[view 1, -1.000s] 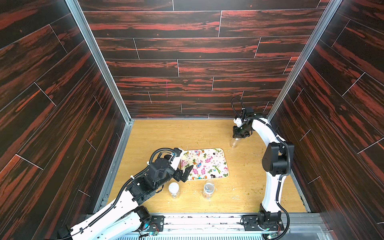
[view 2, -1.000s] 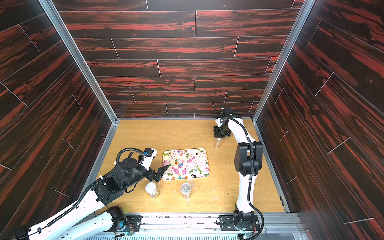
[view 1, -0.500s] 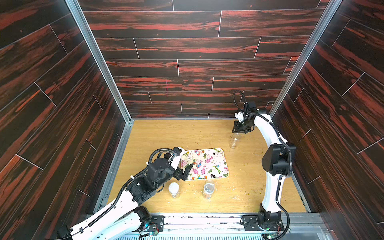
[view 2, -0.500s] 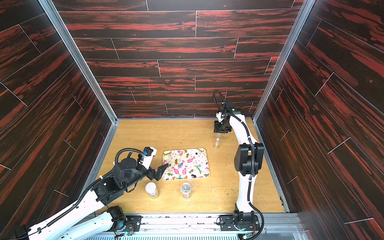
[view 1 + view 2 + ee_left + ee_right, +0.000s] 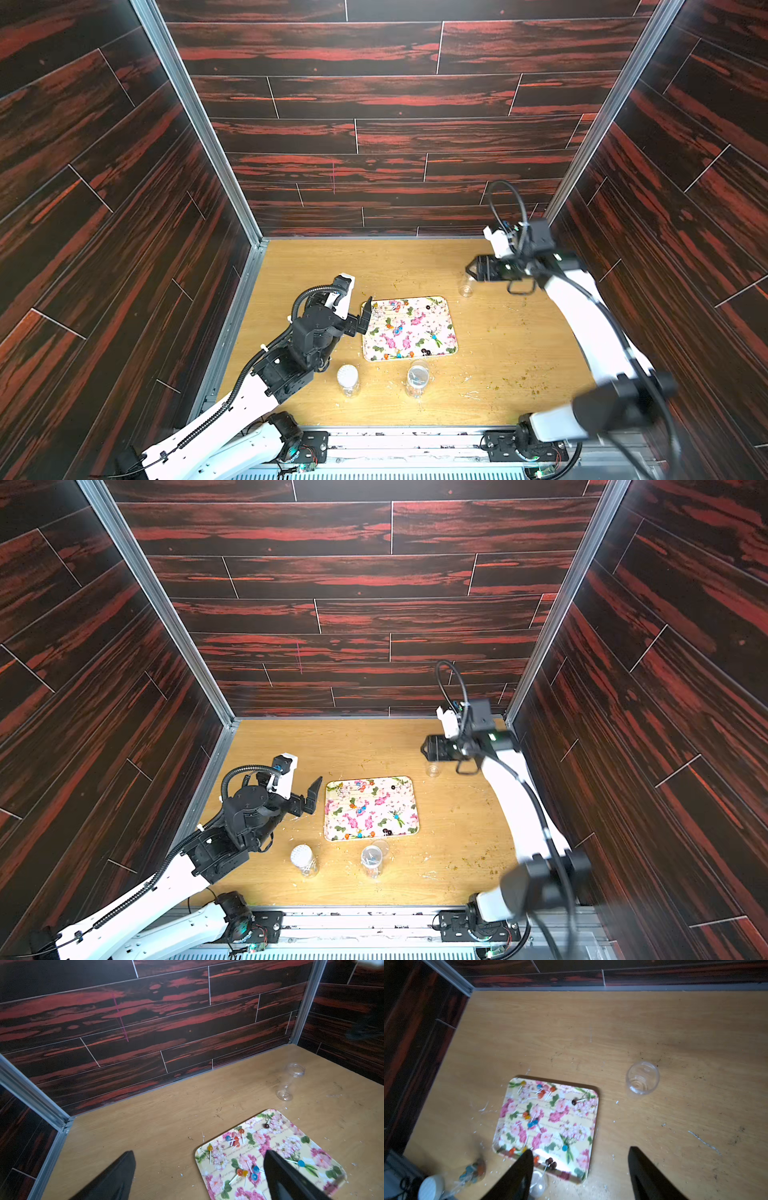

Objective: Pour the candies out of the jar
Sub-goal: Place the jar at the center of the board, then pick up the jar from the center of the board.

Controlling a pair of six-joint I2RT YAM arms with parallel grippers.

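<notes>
An empty clear jar (image 5: 466, 286) stands upright and lidless at the back right of the table; it also shows in the wrist views (image 5: 291, 1082) (image 5: 642, 1078). My right gripper (image 5: 470, 268) (image 5: 579, 1150) is well above it, open, with nothing between its fingers. The candies (image 5: 395, 307) (image 5: 234, 1139) (image 5: 542, 1091), small coloured balls on white sticks, lie scattered on the floral tray (image 5: 440, 328). My left gripper (image 5: 365, 318) (image 5: 199, 1151) is open at the tray's left edge, holding nothing.
In front of the tray stand a jar with a white lid (image 5: 347, 379), with coloured candies inside (image 5: 473, 1169), and an open clear jar (image 5: 417, 377). Crumbs dot the wooden table (image 5: 519, 374). Dark panelled walls close in three sides.
My right gripper has opened and let go of the empty jar, which stays upright on the table; that arm has swung outward. The left arm has risen a little, moved towards the back and turned.
</notes>
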